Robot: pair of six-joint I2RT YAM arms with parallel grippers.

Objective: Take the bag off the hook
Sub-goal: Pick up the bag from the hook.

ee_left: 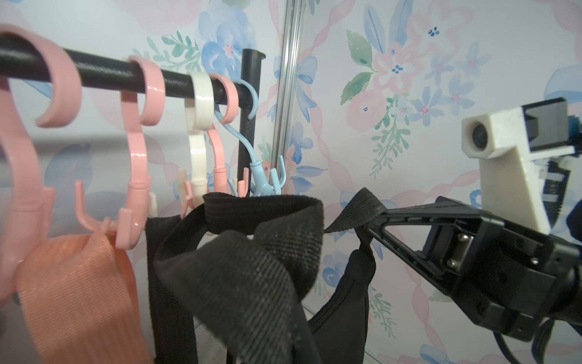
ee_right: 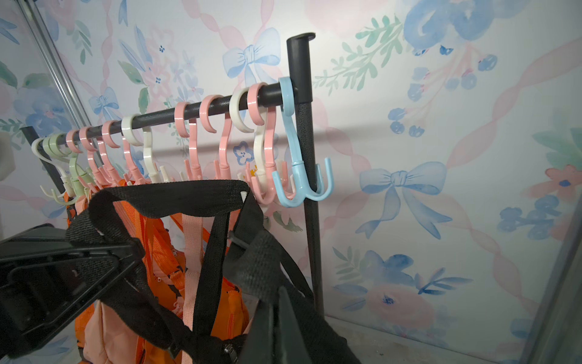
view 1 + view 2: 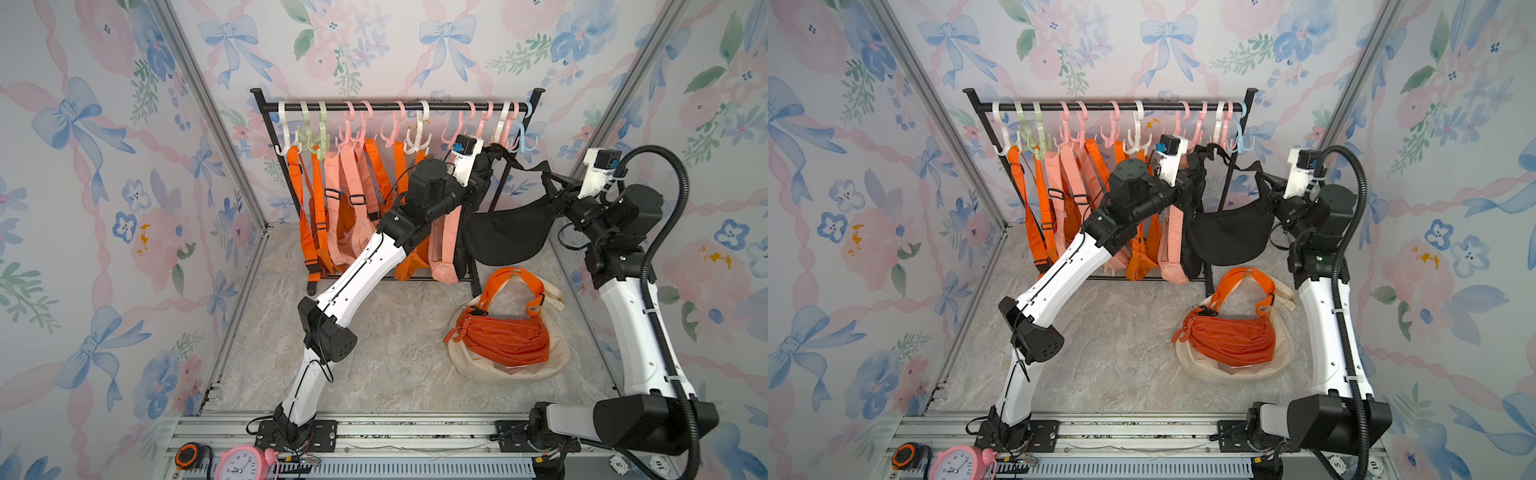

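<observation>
The black bag [image 3: 507, 232] [image 3: 1229, 232] hangs in the air in front of the rack's right end, slung by its black strap [image 1: 261, 208] [image 2: 176, 192] between my two grippers. My left gripper [image 3: 489, 160] [image 2: 132, 249] is shut on the strap's left part. My right gripper [image 3: 552, 183] [image 1: 374, 220] [image 2: 277, 302] is shut on the strap near the bag's right end. The strap's top lies level with the prongs of the white hook [image 3: 503, 129] [image 2: 261, 157] and the pink hook [image 2: 267, 186] beside it. I cannot tell whether it still rests on a prong.
The black rack [image 3: 395, 107] carries several plastic hooks, with orange and pink bags [image 3: 349, 208] hanging on its left and middle. An empty blue hook [image 2: 302, 182] hangs at the far right. An orange bag [image 3: 503, 336] lies on a cream bag [image 3: 469, 365] on the floor. A pink clock [image 3: 241, 463] stands at the front rail.
</observation>
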